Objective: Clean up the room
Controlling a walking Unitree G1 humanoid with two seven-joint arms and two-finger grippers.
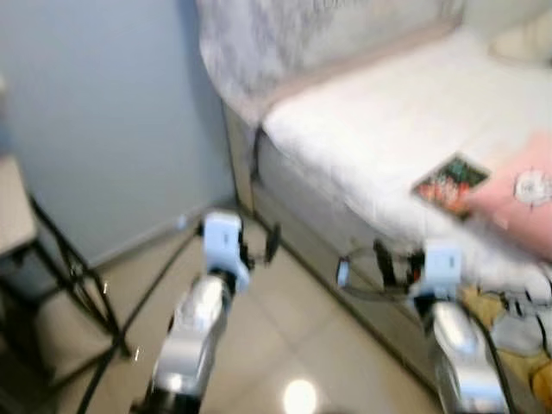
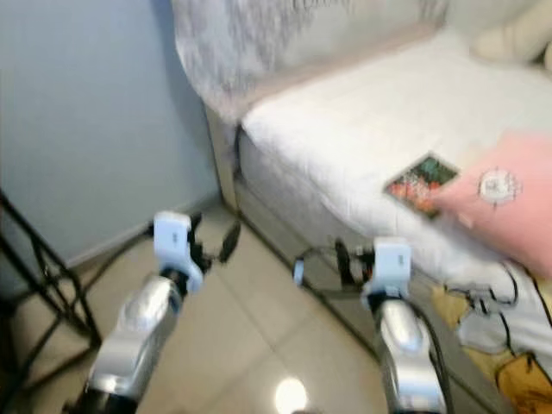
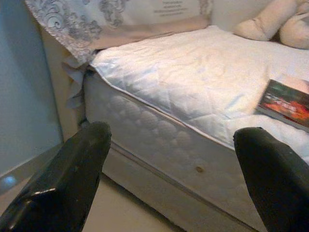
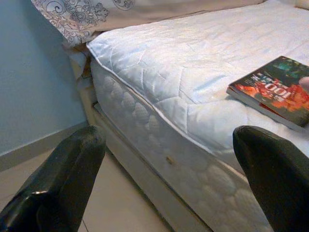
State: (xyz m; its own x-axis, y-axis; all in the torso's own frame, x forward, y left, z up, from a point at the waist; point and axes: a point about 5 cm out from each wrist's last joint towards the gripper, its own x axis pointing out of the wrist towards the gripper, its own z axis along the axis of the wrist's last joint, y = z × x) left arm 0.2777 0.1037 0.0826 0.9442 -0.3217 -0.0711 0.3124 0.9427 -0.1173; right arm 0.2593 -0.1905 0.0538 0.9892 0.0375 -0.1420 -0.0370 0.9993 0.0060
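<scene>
1. and there's the book (image 4: pixel 273 92), the likely thing to tidy, lying flat on the white bed (image 3: pixel 193 96) close to the mattress edge, its far end touching or tucked under a pink cushion (image 2: pixel 500 198).
2. right gripper (image 1: pixel 379 266) hangs over the floor beside the bed's side, below the book, fingers (image 4: pixel 270 179) spread wide with nothing between them.
3. left gripper (image 1: pixel 259 246) is out in front too, nearer the blue wall (image 1: pixel 103 112), fingers (image 3: pixel 67 179) likewise spread and holding nothing.
4. the risk, as i judge it: the book sits near the edge, so a low or sideways reach could nudge it off onto the tiled floor (image 1: pixel 293 345), or catch the quilted cover instead.
5. second worry: the head views are blurred (camera seems to be moving), so aim may be off.
6. a black folding stand (image 1: pixel 78 285) sits near the left arm; a swing could clip it.
7. containers: i can't make out any bin or box, only a yellow, cartoon-patterned blanket low on the right.
</scene>
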